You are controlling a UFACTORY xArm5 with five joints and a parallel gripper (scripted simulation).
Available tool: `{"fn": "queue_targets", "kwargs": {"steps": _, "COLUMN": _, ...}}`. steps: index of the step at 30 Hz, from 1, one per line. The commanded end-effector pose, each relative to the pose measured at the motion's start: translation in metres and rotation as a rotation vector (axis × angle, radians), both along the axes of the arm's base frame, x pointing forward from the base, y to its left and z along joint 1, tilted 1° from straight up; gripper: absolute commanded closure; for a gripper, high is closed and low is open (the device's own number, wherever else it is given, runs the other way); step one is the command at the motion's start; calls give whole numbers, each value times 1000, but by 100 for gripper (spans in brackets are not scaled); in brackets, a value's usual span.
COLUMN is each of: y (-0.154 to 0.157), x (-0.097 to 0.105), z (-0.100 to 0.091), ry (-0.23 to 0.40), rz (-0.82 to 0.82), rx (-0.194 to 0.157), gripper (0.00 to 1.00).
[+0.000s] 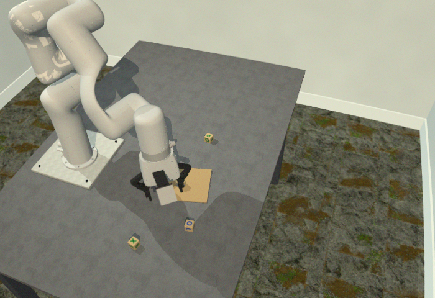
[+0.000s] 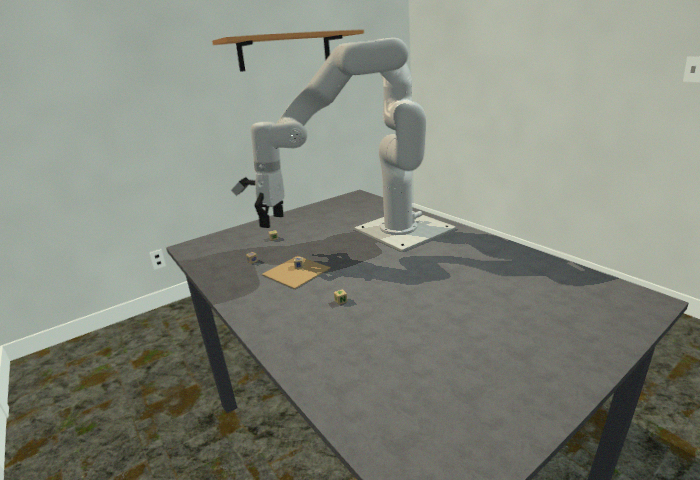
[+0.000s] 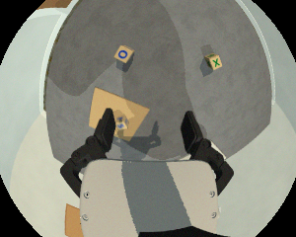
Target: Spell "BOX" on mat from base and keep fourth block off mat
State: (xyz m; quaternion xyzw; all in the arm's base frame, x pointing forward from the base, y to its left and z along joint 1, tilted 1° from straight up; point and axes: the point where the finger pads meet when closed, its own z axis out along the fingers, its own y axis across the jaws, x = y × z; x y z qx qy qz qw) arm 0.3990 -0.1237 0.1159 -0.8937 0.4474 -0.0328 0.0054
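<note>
The tan mat [image 1: 194, 184] lies flat on the grey table. A block with a blue letter [image 2: 298, 261] sits on the mat; it also shows in the wrist view [image 3: 120, 122], where its letter is too small to read. The arm hides it in the top view. The O block [image 1: 189, 225] lies off the mat, near the table's edge. The X block [image 1: 133, 242] lies further from the mat, also on the bare table. A fourth block with a green letter [image 1: 208, 137] lies off the mat on the other side. My gripper [image 1: 165, 193] [image 2: 269, 213] is open and empty, well above the table.
The table's edge runs close behind the mat and the O block. The robot's base plate [image 1: 78, 158] is bolted to the table. A wall shelf [image 2: 287, 37] hangs about level with the top of the arm.
</note>
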Motion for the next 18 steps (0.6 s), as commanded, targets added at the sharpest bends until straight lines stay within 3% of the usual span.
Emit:
{"fn": "queue_targets", "kwargs": {"steps": 1, "y": 50, "x": 3, "z": 16, "ry": 21, "rz": 137, "rx": 4, "gripper": 0}}
{"fn": "queue_targets", "kwargs": {"steps": 9, "y": 106, "x": -6, "z": 30, "ry": 52, "rz": 309, "rx": 7, "gripper": 0}}
{"fn": "queue_targets", "kwargs": {"steps": 18, "y": 121, "x": -10, "z": 34, "ry": 61, "rz": 357, "rx": 7, "gripper": 0}}
